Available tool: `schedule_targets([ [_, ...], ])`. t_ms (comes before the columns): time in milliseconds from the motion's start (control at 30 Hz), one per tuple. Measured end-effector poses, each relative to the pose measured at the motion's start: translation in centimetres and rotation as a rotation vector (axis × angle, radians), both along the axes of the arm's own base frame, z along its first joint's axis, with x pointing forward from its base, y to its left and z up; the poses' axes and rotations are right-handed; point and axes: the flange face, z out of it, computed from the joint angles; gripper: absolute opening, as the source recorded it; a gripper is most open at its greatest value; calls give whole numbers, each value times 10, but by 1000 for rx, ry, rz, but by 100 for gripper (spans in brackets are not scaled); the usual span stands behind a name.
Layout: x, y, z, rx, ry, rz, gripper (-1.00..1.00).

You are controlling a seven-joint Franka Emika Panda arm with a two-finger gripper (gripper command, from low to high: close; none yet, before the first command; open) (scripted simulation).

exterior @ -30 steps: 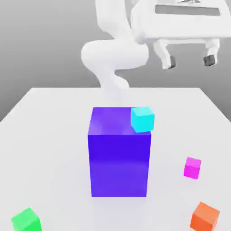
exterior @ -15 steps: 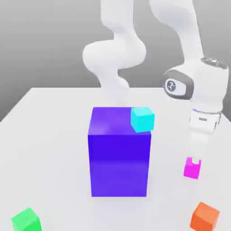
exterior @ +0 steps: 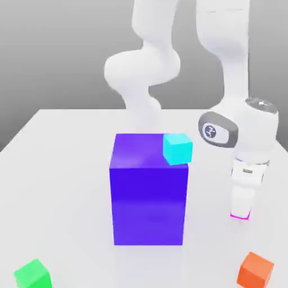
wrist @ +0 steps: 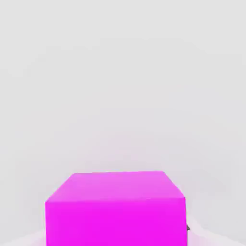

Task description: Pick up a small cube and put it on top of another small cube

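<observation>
1. Jaws: clenched on the magenta cube, pointing downward.
2. Magenta cube: located between the jaws — the near finger covers most of it in the exterior view, leaving a thin magenta edge beneath the fingertip. Whether it touches the surface cannot be determined.
3. Orange cube: on the surface, apart from the jaws, nearer the exterior view's camera.
4. Large blue block: upright on the surface, toward the exterior view's left from the jaws.
5. Cyan cube: appears at the block's upper corner — exact contact not determinable.
6. Green cube: on the surface, at the exterior view's left, well apart from the jaws.
</observation>
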Motion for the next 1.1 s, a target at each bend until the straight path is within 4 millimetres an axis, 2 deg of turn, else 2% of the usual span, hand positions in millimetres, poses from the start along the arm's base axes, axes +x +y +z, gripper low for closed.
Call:
schedule_targets([
  [100, -2, 3, 25, 1, -1, 22, -100],
  [133, 5, 5, 29, 3, -2, 31, -100],
  [267, 67, -12, 38, 10, -3, -35, -100],
  [333, 101, -28, 41, 14, -3, -82, -100],
  [367, 120, -43, 43, 15, -2, -132, -100],
  [433, 158, -86, 46, 14, 2, -261, -100],
  [500, 187, -134, 50, 13, 5, -399, -100],
  [633, 222, -233, 57, 10, 8, -651, -100],
  [733, 233, -307, 64, 9, 8, -826, -100],
  [867, 228, -407, 68, 7, 5, -1076, -100],
  [933, 223, -456, 46, 5, 2, -1206, -100],
  [967, 221, -469, 30, 4, 2, -1240, -100],
  [1000, 219, -476, 21, 3, 1, -1257, 100],
  [1100, 219, -476, 21, 3, 1, -1257, 100],
])
